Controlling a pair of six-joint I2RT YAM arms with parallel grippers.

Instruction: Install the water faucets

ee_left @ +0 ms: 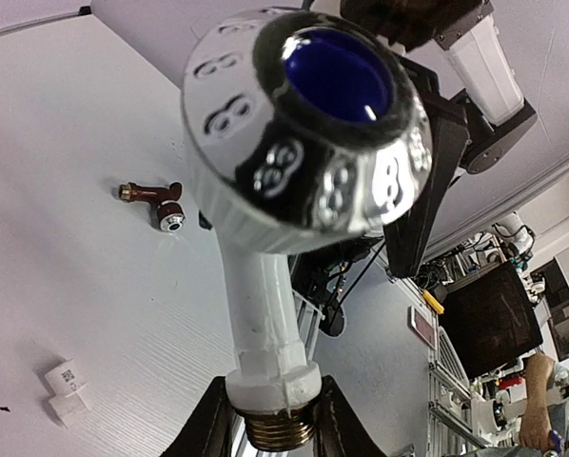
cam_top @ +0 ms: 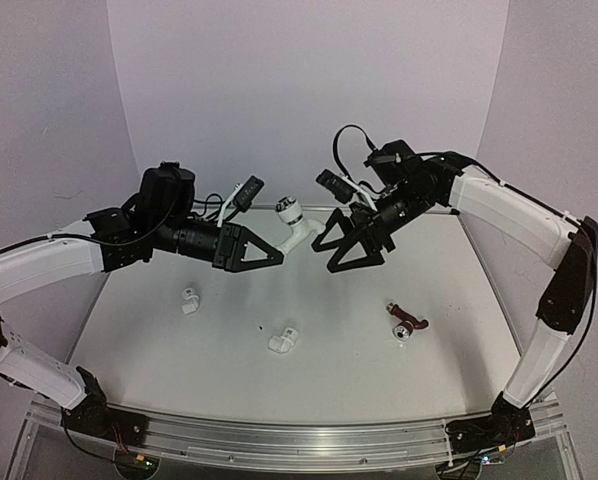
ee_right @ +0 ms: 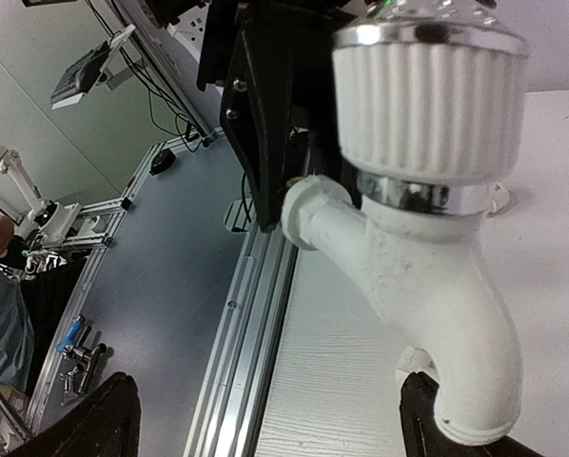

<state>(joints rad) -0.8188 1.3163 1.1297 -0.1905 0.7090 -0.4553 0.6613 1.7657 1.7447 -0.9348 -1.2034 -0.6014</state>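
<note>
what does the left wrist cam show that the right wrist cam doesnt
Only left wrist: the knob's blue centre, the brass thread gripped by the left end effector, and a brown tap lying on the table. Only right wrist: the knob's ribbed side and the curved spout. Both: the same white faucet.

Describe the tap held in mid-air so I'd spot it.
Look above the white table, towards its far side. The left hand grips a faucet there; unlike the brown tap lying on the table, it is white, with a blue-centred knob.
</note>
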